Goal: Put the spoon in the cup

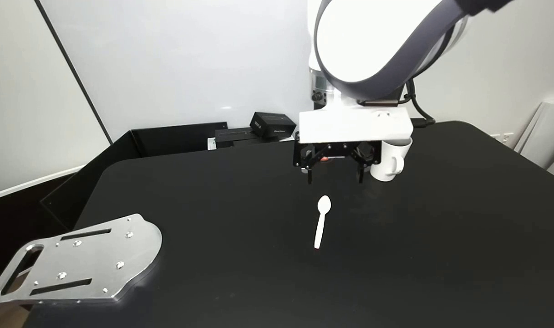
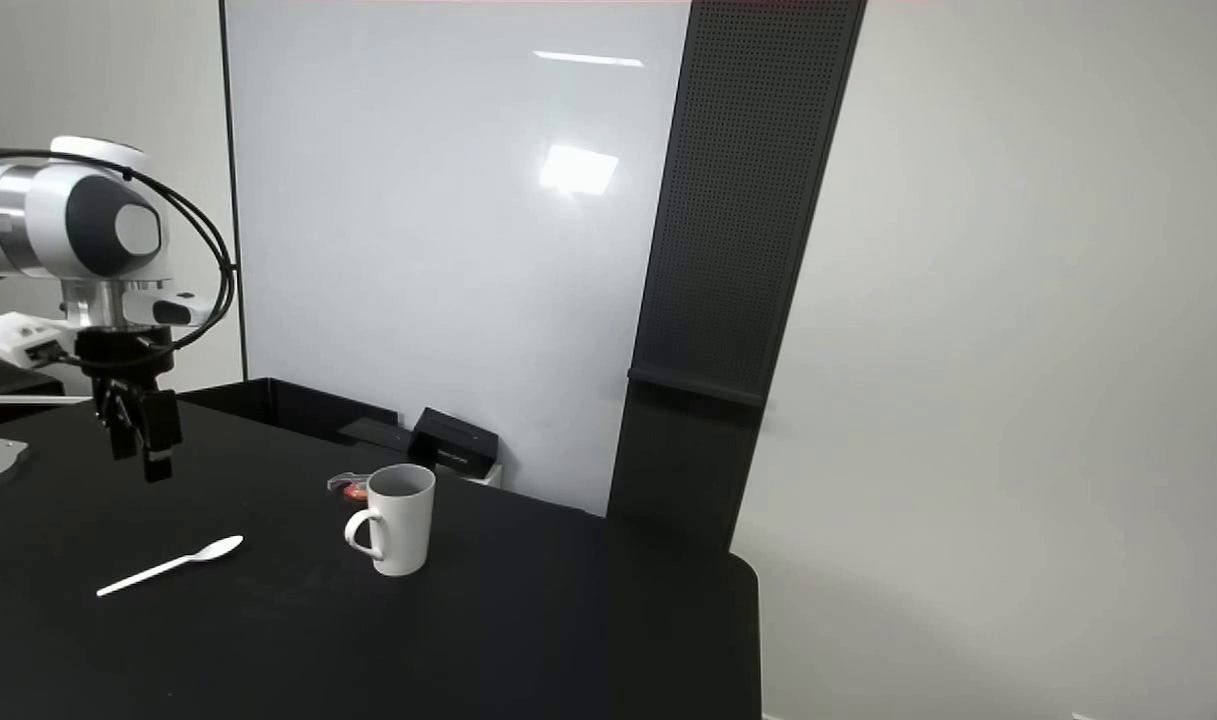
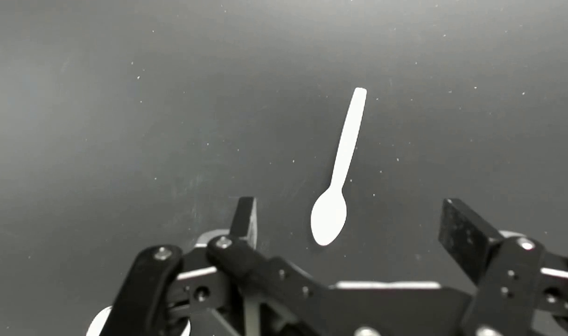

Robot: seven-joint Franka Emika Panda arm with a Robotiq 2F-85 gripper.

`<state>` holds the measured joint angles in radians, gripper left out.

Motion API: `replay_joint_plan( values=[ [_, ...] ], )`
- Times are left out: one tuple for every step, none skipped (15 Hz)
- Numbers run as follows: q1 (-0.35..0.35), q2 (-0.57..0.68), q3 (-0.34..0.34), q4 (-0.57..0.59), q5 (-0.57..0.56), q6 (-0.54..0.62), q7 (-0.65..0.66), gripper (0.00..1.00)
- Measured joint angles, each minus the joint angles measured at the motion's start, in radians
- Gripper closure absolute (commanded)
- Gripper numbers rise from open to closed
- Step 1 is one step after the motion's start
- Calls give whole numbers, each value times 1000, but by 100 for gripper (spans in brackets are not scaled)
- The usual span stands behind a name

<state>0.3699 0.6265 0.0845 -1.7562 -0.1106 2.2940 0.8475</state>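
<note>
Gripper (image 1: 335, 177) hung above the black table (image 1: 226, 269), jaws spread wide, while the spoon (image 3: 343, 163) lay flat on it and the cup (image 2: 404, 525) stood upright, apart from the spoon.

The white spoon (image 3: 340, 170) lies with its bowl toward the spread claw (image 3: 349, 218).

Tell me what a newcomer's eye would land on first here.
Probably the white spoon, stark against the dark tabletop in all three views. The robot arm also looms at the top of an exterior view, its open gripper above the tabletop, with a silver metal plate at that view's lower left. The white cup stands on the tabletop in both exterior views.
</note>
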Motion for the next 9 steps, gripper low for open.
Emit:
replay_joint_plan(
  values=[
    [1, 8, 0, 0, 8, 1, 0, 0],
    [2, 16, 0, 0, 15, 2, 0, 0],
    [2, 25, 0, 0, 18, 5, 0, 0],
    [2, 34, 0, 0, 20, 8, 0, 0],
    [2, 42, 0, 0, 21, 12, -1, 0],
    [2, 50, 0, 0, 21, 16, -1, 0],
    [3, 58, -1, -1, 22, 19, -2, 0],
    [3, 65, -1, -1, 22, 20, -7, 0],
    [3, 71, 0, -3, 23, 20, -27, 0]
  ],
)
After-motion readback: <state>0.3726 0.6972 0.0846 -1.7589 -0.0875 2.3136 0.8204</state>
